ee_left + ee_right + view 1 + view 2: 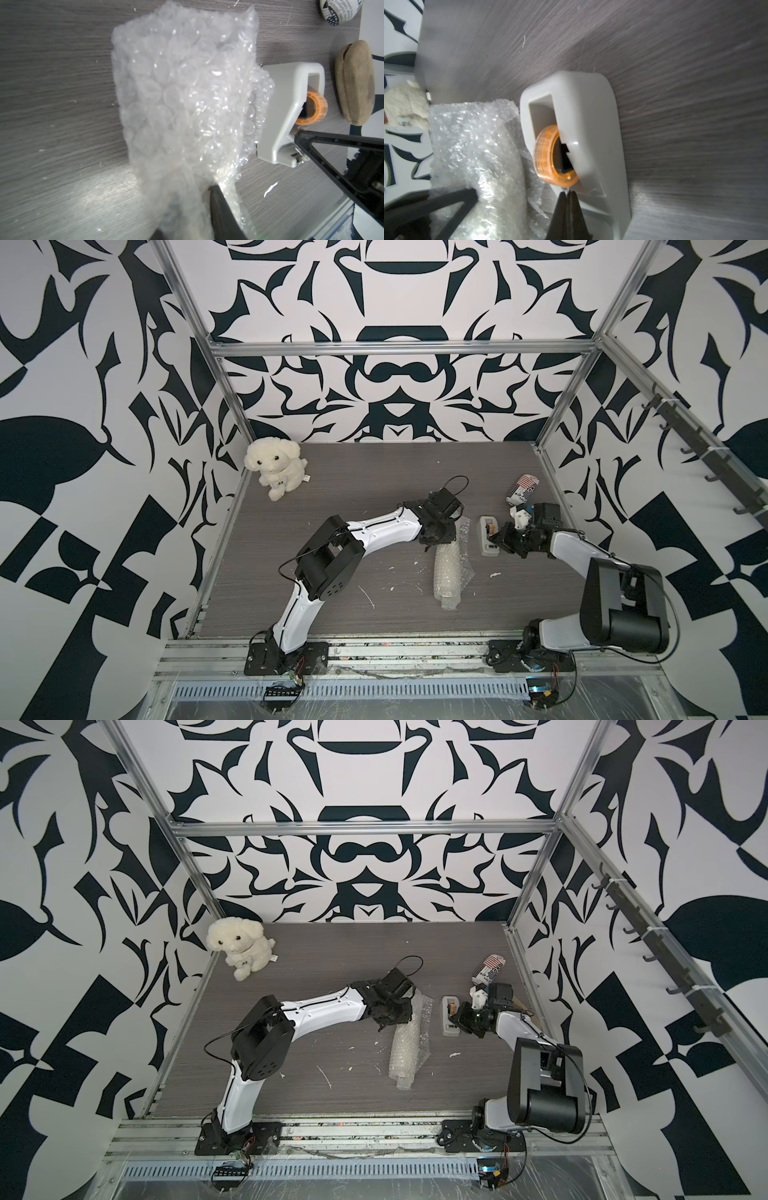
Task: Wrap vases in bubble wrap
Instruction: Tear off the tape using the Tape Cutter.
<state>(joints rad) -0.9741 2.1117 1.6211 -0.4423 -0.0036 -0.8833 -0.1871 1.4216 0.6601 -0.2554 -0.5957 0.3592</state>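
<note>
Nearest us, the bubble wrap (pixel 446 572) lies rolled on the worktop (pixel 332 497), running from 6 to 12 o'clock. We cannot make out the vase inside. Toward the roll's far end the left pincer (pixel 434 545) is narrowed onto it, gripping it. At 3 o'clock of that, the right pincer (pixel 566 193) is pinched tight at the tape dispenser (pixel 486 526) cutter. Beyond, at 1 o'clock, lies a printed can (pixel 523 489). Far back at 10 o'clock sits a plush dog (pixel 274 466).

free: table (pixel 353 472) between plush dog (pixel 274 466) and bubble wrap (pixel 449 568) | obstacle: tape dispenser (pixel 488 537) beside it
</note>
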